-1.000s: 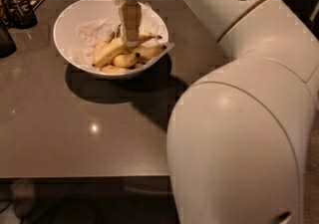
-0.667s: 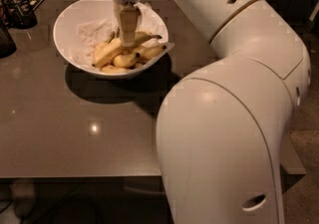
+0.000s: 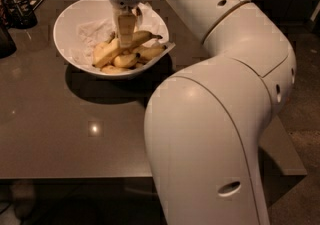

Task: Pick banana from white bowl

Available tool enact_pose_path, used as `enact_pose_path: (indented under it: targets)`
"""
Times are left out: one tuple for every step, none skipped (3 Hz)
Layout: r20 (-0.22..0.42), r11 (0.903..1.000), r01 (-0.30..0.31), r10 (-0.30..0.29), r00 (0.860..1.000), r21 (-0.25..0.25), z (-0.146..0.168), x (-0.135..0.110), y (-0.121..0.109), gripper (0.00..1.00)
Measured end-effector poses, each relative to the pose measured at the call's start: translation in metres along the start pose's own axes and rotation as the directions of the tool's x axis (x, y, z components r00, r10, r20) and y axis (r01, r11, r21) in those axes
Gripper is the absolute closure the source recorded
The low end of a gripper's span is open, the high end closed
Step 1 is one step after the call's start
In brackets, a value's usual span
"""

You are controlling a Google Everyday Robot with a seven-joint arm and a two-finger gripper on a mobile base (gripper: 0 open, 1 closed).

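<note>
The gripper [image 3: 125,40] is being held pointing straight down inside the white bowl [image 3: 67,44] on the table [image 3: 75,134], so that the banana [image 3: 144,37], lying directly beneath its tip atop shorter bananas [image 3: 125,61], is being met from above; whether it is being clasped cannot be told.

Long yellow banana [image 3: 144,36] diag. in white bowl [image 3: 66,25], jaws at its mid.

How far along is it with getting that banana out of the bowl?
Reaching looks done: the gripper sits down inside the white bowl, right at the banana. Grasping is the step in hand; I cannot tell if it has hold. Left: lifting, since the banana lies among the other bananas, not raised.
</note>
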State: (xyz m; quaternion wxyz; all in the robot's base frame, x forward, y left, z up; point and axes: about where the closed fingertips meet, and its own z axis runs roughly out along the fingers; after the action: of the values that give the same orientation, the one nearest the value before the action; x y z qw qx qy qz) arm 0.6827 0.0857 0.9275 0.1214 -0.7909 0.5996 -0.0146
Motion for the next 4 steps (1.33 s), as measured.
enact_pose_path:
  targets:
    - [-0.003, 0.9998, -0.009, 0.009, 1.000, -0.017, 0.010, 0.002, -0.002, 0.42]
    - [-0.002, 0.9988, -0.028, 0.028, 1.000, -0.040, 0.022, 0.008, -0.002, 0.42]
    - [-0.003, 0.9957, -0.060, 0.060, 0.998, -0.070, 0.036, 0.021, 0.003, 0.42]
    - [-0.004, 0.9954, -0.065, 0.065, 0.998, -0.071, 0.034, 0.022, 0.003, 0.60]
